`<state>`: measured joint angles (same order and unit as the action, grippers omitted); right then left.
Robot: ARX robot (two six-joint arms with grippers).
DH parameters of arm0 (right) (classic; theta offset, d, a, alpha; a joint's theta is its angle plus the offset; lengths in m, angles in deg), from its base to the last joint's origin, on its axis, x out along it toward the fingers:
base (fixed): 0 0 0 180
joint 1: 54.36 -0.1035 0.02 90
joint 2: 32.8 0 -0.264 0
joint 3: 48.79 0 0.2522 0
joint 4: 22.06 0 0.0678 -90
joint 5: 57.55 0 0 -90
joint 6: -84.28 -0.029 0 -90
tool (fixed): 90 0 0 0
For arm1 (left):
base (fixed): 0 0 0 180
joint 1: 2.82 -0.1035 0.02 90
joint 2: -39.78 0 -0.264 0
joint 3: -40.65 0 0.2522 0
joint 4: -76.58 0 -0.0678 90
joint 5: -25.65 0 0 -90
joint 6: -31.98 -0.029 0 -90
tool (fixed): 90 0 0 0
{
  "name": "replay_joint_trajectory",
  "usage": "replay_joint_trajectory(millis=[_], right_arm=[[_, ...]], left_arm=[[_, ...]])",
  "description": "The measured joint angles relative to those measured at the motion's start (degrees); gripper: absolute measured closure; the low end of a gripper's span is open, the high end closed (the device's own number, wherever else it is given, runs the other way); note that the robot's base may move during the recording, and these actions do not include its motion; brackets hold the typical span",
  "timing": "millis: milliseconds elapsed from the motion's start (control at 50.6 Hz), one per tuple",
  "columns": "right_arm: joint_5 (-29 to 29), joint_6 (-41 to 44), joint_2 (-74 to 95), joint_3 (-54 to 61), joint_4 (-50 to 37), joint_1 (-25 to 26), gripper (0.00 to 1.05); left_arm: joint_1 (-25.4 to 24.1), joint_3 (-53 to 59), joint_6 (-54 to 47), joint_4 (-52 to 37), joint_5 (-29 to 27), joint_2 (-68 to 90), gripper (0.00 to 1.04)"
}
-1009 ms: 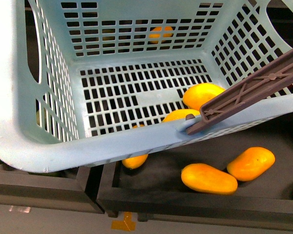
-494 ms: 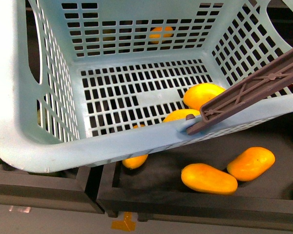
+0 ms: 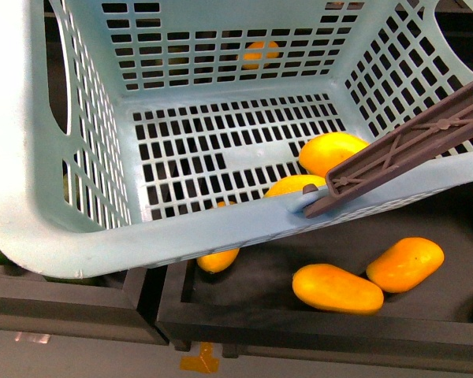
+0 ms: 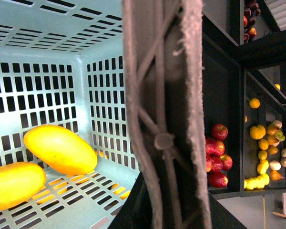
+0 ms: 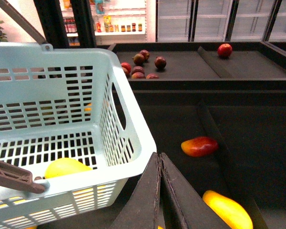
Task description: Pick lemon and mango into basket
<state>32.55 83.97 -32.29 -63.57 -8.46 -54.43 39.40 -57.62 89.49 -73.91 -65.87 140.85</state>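
Basket (image 3: 55, 228) nudged slightly since 1 s ago; 2 yellow fruits (image 3: 331, 151) already inside, task looks near done. Right gripper (image 5: 159, 191) closed, empty; left unseen.

Light turquoise plastic basket (image 4: 47, 28) w/ slotted grid walls and floor fills most of the frame. Two smooth yellow-orange elongated oval fruits lie on its floor: mango (image 4: 60, 149) near the corner, second one (image 4: 14, 185) just beside it, cut by the frame edge; can't tell if they touch. Brown-grey ribbed plastic swing handle (image 4: 164, 114) runs across the middle, very close to the lens, w/ a round rivet abt halfway along. Beyond it, dark shelving (image 4: 229, 95) w/ compartments: pile of red apples (image 4: 218, 157) in one, mixed yellow and orange round fruits (image 4: 264, 148) in the next, some dark reddish fruits (image 4: 250, 21) in another compartment.
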Motion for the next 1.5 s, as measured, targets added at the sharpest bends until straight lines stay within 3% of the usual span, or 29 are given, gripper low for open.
replay_joint_trajectory(millis=[692, 1503], right_arm=[[0.04, 0.04, -0.17, 0.00, 0.09, 0.00, 0.07], [0.04, 0.11, -0.33, 0.00, 0.26, -0.02, 0.09]], left_arm=[[0.00, 0.00, 0.04, 0.00, 0.00, 0.07, 1.00], [0.00, 0.00, -0.20, 0.00, 0.02, 0.13, 1.00]])
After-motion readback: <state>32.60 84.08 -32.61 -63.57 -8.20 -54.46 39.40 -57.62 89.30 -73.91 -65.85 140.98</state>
